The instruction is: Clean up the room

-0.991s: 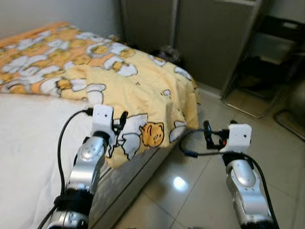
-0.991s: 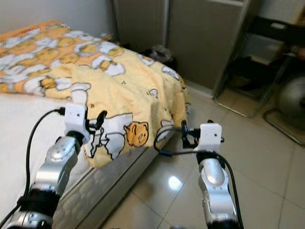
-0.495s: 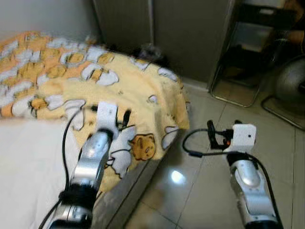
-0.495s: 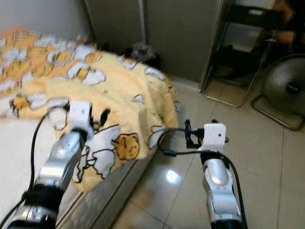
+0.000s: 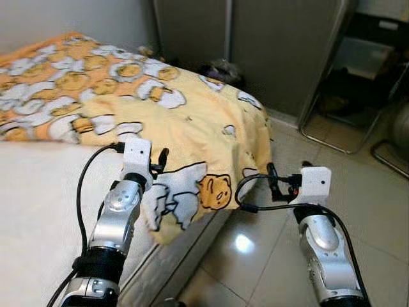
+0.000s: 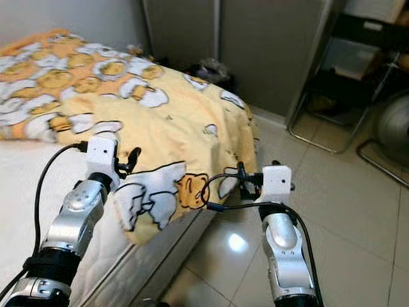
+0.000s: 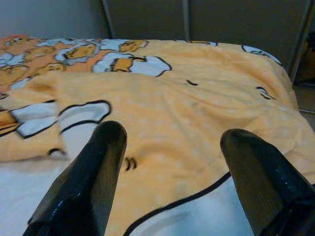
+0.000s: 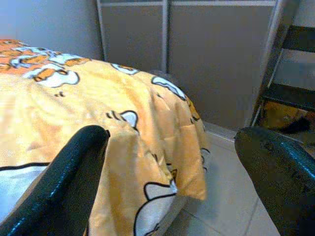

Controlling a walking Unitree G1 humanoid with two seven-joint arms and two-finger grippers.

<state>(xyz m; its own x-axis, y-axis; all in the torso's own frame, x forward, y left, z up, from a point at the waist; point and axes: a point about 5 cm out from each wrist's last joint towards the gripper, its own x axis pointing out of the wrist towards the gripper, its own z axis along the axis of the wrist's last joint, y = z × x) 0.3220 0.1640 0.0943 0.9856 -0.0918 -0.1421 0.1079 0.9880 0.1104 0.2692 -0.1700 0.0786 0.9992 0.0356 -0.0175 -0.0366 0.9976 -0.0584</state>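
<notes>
A yellow and orange blanket (image 5: 160, 109) printed with white cartoon shapes lies rumpled over the white bed (image 5: 38, 192), and one corner hangs off the bed's edge toward the floor. My left gripper (image 5: 161, 160) is held over that draped part, fingers (image 7: 88, 172) open with nothing between them. My right gripper (image 5: 273, 177) hovers above the tiled floor just beside the hanging corner, also open and empty. In the right wrist view the blanket's drooping corner (image 8: 162, 162) lies ahead between the two fingers (image 8: 64, 187).
Grey wardrobe doors (image 5: 275, 45) stand behind the bed's foot, with a small dark heap (image 5: 220, 69) on the floor in front of them. A black folding chair (image 5: 358, 83) is at the back right. Glossy beige tiles (image 5: 255, 256) spread out to the right of the bed.
The head camera has swung back so the bed sits a little more to the right. Both arms keep much the same pose, and both grippers stay open.
</notes>
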